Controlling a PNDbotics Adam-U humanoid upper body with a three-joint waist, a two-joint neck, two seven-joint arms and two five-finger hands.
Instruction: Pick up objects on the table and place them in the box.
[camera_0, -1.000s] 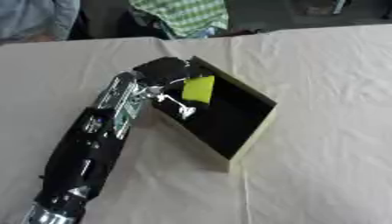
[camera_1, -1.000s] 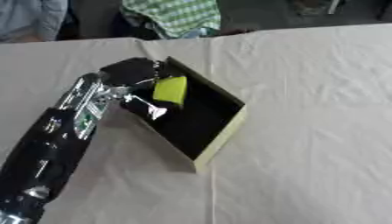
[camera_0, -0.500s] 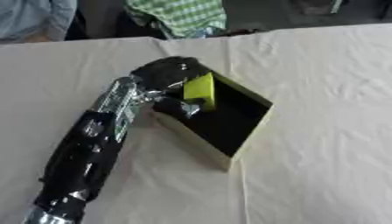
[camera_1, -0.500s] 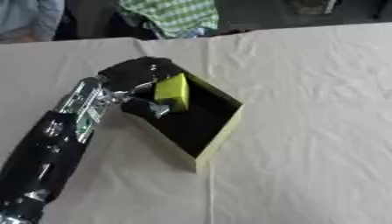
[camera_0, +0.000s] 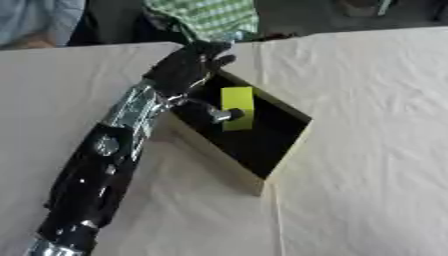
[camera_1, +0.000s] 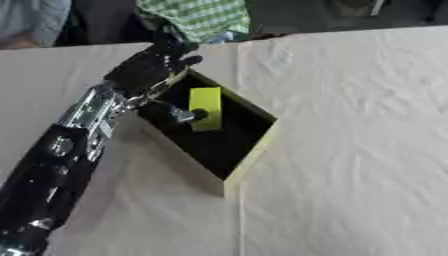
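A shallow box (camera_0: 284, 150) with pale yellow walls and a black inside sits askew in the middle of the table. A yellow block (camera_0: 236, 107) lies inside it, towards the far end. My left arm comes in from the lower left, and my left hand (camera_0: 185, 70) hangs over the box's far left corner. Its fingers are stretched out towards the far edge and are apart from the block. The black-tipped thumb (camera_0: 219, 114) points down into the box and meets the block's near left side. My right hand shows in no view.
A beige cloth (camera_1: 350, 150) with creases covers the whole table. A green checked garment (camera_0: 206, 17) and a light blue sleeve (camera_0: 39, 20) show beyond the far edge. To the right of the box there is only cloth.
The fingers have come off the yellow block and straightened towards the far edge. The block has dropped lower into the box.
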